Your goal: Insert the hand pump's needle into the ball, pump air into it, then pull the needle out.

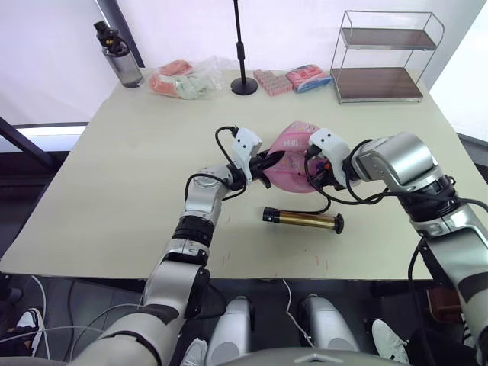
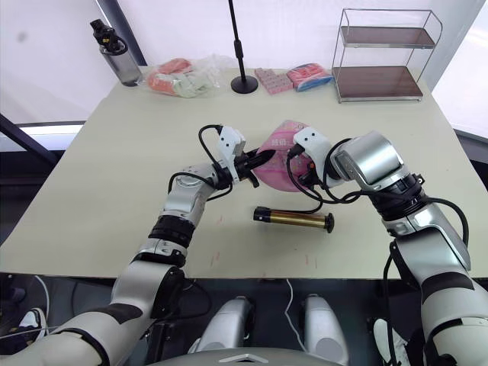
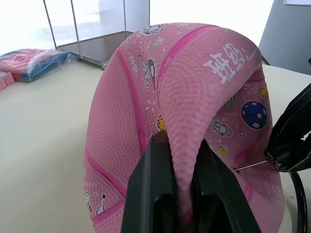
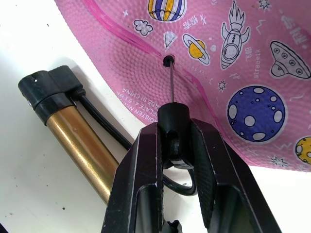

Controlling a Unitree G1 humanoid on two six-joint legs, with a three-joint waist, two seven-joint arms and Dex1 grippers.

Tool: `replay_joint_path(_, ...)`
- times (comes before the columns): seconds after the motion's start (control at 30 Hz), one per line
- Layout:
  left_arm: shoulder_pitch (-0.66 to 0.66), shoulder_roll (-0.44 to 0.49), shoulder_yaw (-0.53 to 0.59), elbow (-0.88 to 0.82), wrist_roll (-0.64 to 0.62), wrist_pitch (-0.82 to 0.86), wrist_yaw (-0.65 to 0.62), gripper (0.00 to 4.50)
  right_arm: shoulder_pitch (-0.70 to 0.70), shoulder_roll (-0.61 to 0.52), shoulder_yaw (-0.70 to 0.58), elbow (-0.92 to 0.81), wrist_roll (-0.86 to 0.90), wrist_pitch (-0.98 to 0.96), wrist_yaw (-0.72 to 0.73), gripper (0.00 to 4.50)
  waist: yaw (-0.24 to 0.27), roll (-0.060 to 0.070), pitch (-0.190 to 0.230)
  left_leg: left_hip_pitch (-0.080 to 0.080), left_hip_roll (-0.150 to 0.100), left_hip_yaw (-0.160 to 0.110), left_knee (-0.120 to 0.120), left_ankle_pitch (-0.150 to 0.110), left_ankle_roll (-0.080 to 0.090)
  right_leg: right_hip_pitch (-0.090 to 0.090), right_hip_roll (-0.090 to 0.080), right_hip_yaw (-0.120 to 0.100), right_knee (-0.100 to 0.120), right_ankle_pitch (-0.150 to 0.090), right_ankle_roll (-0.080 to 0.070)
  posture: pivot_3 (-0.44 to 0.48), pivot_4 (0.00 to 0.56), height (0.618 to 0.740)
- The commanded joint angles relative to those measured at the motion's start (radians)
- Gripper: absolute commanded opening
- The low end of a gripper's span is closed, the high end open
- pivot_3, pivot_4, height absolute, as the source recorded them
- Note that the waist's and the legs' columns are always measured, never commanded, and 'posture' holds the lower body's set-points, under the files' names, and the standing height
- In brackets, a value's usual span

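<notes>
My left gripper (image 3: 182, 194) pinches a fold of the limp ball (image 1: 293, 160) mid-table; my right gripper (image 4: 177, 160) clamps the needle (image 4: 171, 82), tip at the valve hole. Best to push straight along the pin's axis. The hand pump (image 1: 303, 219) lies just beside the ball, toward the table's near edge.

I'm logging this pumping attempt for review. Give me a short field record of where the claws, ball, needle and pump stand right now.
left claw: shut on a fold of the ball, holding it up on edge
right claw: shut on the needle by its black fitting
needle: tip at the ball's valve hole, depth unclear
ball: pink, deflated
hand pump: lying on the table in front of the ball, ungripped
</notes>
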Motion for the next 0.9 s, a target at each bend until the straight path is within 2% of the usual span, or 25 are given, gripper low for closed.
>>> replay_joint_path(0.03,-0.012,-0.031,-0.016,-0.022,-0.025,-0.003,-0.015,0.05,0.027,0.011,0.05,0.017,0.0,0.003,0.016,0.31,0.0,0.0,0.0,0.0,0.0,0.0,0.0,0.0,0.0,0.0,0.0,0.0,0.0,0.0,0.0,0.0,0.15,0.731)
replay_joint_path(0.33,0.001,-0.042,-0.021,-0.041,-0.031,0.017,-0.024,0.05,0.018,0.031,0.11,0.035,-0.042,-0.018,0.024,0.31,0.0,0.0,0.0,0.007,0.0,0.0,0.0,0.0,0.0,0.006,0.0,0.0,-0.001,0.0,0.0,0.0,0.15,0.731)
replay_joint_path(0.9,0.044,-0.083,-0.018,-0.08,-0.09,0.151,-0.046,0.05,-0.098,0.154,0.103,0.217,-0.13,-0.102,0.058,0.31,-0.008,0.0,-0.001,0.01,0.001,0.0,0.0,0.0,-0.001,0.007,0.001,0.001,0.0,0.0,0.0,0.0,0.15,0.731)
